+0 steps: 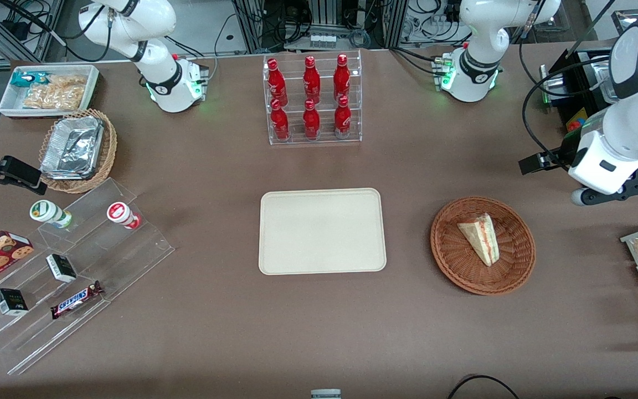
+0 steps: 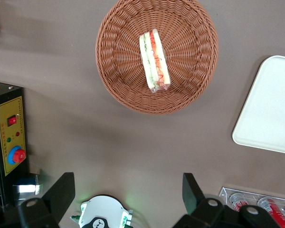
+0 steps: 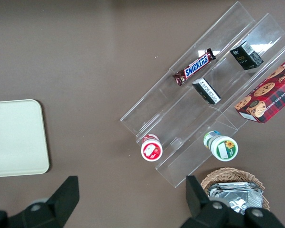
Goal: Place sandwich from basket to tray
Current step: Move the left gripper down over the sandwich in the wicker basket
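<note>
One sandwich [image 1: 480, 237] lies alone in the round reddish-brown basket [image 1: 457, 265] on the brown worktop [image 1: 319, 327], a pale wedge showing red and green filling along its edge, its clear wrap catching a little light. Beside the basket, toward the parked arm's end, the cream tray [image 1: 274, 260] waits bare, the two set near each other but not touching. Seen from the front, the working arm hangs high at the working arm's end of the worktop, well apart from the basket and farther from the front camera than it. Its tool [image 2: 128, 190] hovers above bare worktop with the two fingers [image 2: 61, 192] spread wide and nothing between them; in the wrist view the basket [image 2: 118, 90] and the sandwich [image 2: 155, 61] sit clear of the jaws. By the look of it the job stands at its very first step, the reach, with nothing yet picked up. The next move seems to call for carrying the tool over the basket, turning the fingers to straddle the wedge across its narrow width, and coming down low enough to close on the wrapped bread without snagging the wicker rim or crushing the soft layers.
</note>
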### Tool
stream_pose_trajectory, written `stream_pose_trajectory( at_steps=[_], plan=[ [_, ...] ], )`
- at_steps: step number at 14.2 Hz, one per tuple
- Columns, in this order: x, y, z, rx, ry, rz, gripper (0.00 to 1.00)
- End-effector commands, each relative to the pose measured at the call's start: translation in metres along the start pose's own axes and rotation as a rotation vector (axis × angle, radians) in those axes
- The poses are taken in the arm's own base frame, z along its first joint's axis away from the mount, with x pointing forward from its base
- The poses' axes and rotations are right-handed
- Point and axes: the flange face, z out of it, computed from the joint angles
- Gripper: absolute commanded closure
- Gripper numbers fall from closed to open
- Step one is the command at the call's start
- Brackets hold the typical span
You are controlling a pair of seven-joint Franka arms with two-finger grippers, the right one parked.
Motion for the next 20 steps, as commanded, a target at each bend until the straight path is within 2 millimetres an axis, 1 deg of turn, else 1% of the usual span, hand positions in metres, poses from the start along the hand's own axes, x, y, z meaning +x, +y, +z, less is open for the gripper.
stream_pose_trajectory(
  at_steps=[1, 5, 7, 9, 10, 11, 13, 15, 17, 18, 20],
  plan=[
    [0.0, 0.003, -0.004, -0.011, 0.001, 0.015, 0.0],
    [0.004, 0.001, -0.002, -0.01, -0.003, 0.009, 0.0],
    [0.009, 0.004, 0.005, -0.003, -0.012, 0.012, 0.0],
    [0.013, 0.002, 0.01, 0.029, -0.008, 0.007, 0.0],
    [0.018, 0.003, 0.016, 0.033, -0.02, 0.008, 0.0],
    [0.025, 0.004, 0.027, 0.04, -0.04, 0.008, 0.0],
    [0.045, 0.006, 0.058, 0.053, -0.091, 0.006, 0.0],
    [0.074, 0.008, 0.101, 0.103, -0.116, 0.002, 0.0],
    [0.098, 0.014, 0.146, 0.099, -0.136, -0.07, 0.0],
    [0.102, 0.018, 0.164, 0.102, -0.134, -0.099, 0.0],
    [0.107, 0.024, 0.19, 0.085, -0.093, -0.179, 0.0]
  ],
)
